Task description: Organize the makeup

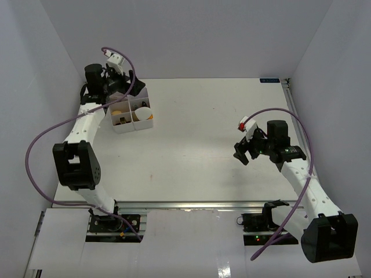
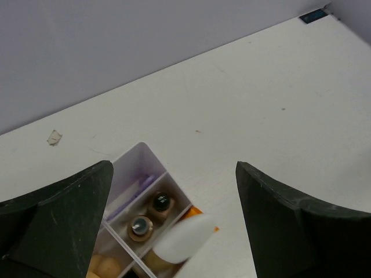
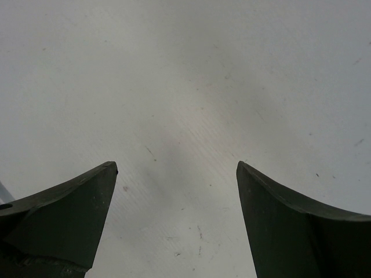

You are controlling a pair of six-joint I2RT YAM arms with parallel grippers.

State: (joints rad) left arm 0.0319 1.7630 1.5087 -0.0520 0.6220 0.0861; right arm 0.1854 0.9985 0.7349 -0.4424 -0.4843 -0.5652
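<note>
While hovering above the white compartmented box (image 2: 141,152) at the counter's (image 2: 261,87) far left corner, the left gripper (image 2: 174,166) stands wide open, gripping nothing; the orange white-capped tube (image 2: 181,238) sits in the box below the gap, touching neither finger; the right gripper (image 3: 177,168) is likewise wide open and empty, over the counter.

The white compartmented box (image 1: 131,113) sits at the far left corner of the table (image 1: 197,145), and the left arm (image 1: 87,124) fills the gap between it and the left wall (image 1: 35,87). The left gripper (image 2: 174,168) hangs spread above the box, over the upstanding orange white-capped tube (image 2: 181,238). Rightward the table lies open up to the right gripper (image 3: 175,166), which is spread above bare surface.
</note>
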